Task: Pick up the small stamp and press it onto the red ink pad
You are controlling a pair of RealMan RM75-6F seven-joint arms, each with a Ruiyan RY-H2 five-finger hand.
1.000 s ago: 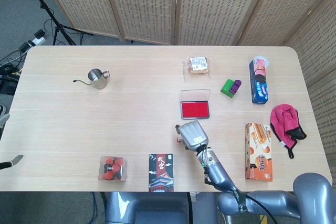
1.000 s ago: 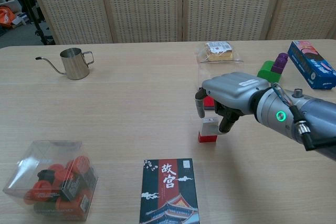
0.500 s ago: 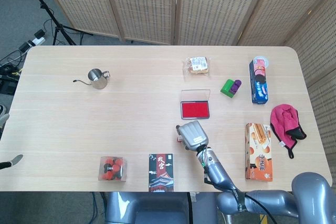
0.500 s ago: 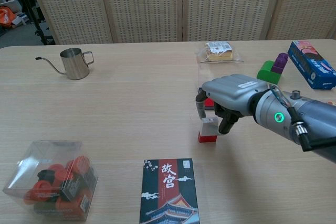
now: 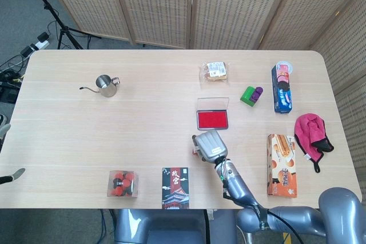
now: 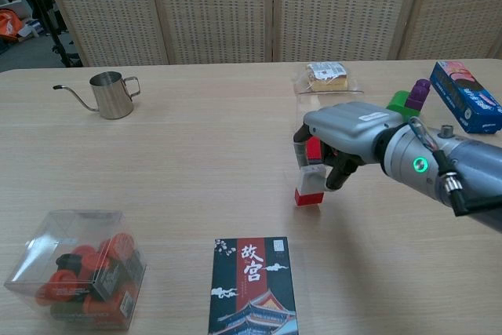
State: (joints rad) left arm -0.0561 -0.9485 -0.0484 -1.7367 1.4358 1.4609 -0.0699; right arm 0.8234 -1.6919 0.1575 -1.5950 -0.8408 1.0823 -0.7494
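Observation:
The small stamp [image 6: 310, 186], white on top with a red base, is pinched at its top between the fingers of my right hand [image 6: 353, 127] and tilts just above the table. In the head view the same hand [image 5: 209, 146] covers the stamp. The red ink pad [image 5: 213, 119] lies open just beyond the hand, and in the chest view only a strip of the pad [image 6: 314, 147] shows behind the fingers. Of my left hand, only grey tips [image 5: 12, 176] show at the left edge of the head view.
A printed card box [image 6: 252, 282] and a clear box of red pieces [image 6: 78, 270] lie near the front edge. A steel pitcher [image 6: 110, 94] stands far left. A snack packet [image 6: 325, 74], green-purple blocks [image 6: 408, 101], a blue packet [image 6: 467, 96], an orange box [image 5: 282, 165] and a pink cloth [image 5: 311, 132] lie to the right.
My right hand has closed on the stamp's top and risen a little. The stamp has come off the table and tipped slightly towards the ink pad.

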